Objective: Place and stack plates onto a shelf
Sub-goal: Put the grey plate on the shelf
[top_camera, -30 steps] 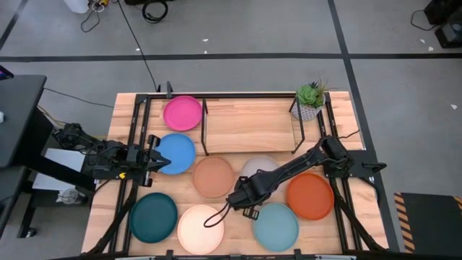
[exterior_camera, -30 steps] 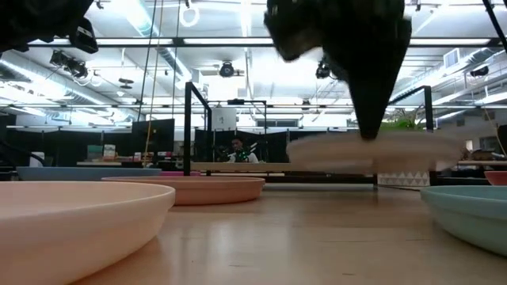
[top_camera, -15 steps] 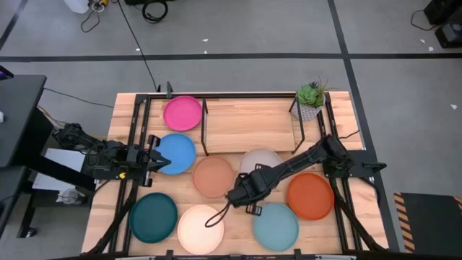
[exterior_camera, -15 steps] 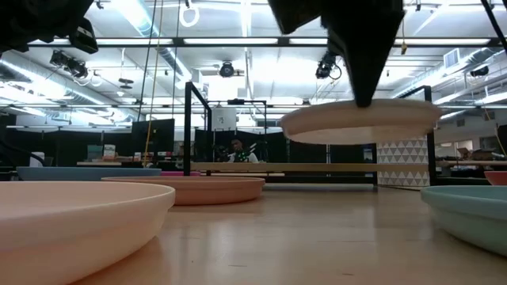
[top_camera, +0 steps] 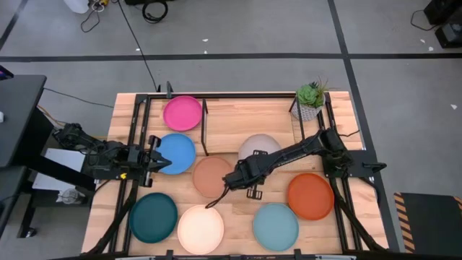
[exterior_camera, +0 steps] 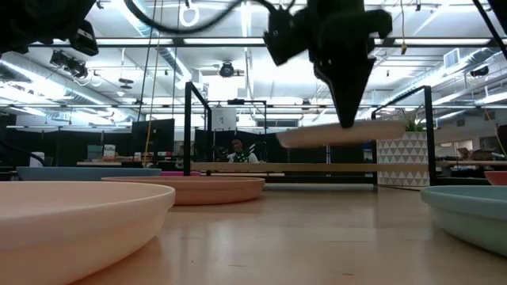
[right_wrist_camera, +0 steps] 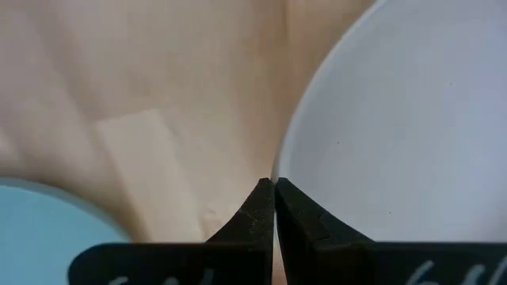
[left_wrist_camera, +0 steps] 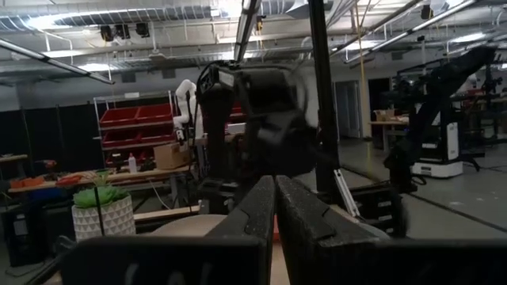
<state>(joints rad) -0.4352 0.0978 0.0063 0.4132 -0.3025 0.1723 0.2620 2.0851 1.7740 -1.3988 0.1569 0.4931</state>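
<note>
A: What does your surface (top_camera: pixel 238 108) carry?

B: A wooden top on a grey floor (top_camera: pixel 238 29). The shelf (top_camera: pixel 249 119) runs along the far edge, the pink plate (top_camera: pixel 182 113) at its left end, a potted plant (top_camera: pixel 310 100) in the far right corner.

A: And your claws?

B: Your right claw (top_camera: pixel 239 175) is pinched on the rim of the grey plate (top_camera: pixel 258 146), held in the air near the shelf's front edge. Your left claw (top_camera: pixel 153 160) waits closed at the left edge, high above the blue plate (top_camera: pixel 177 153).

A: The room?

B: Ceiling lights (exterior_camera: pixel 142 16) and a seated person (exterior_camera: pixel 236 148).
</note>
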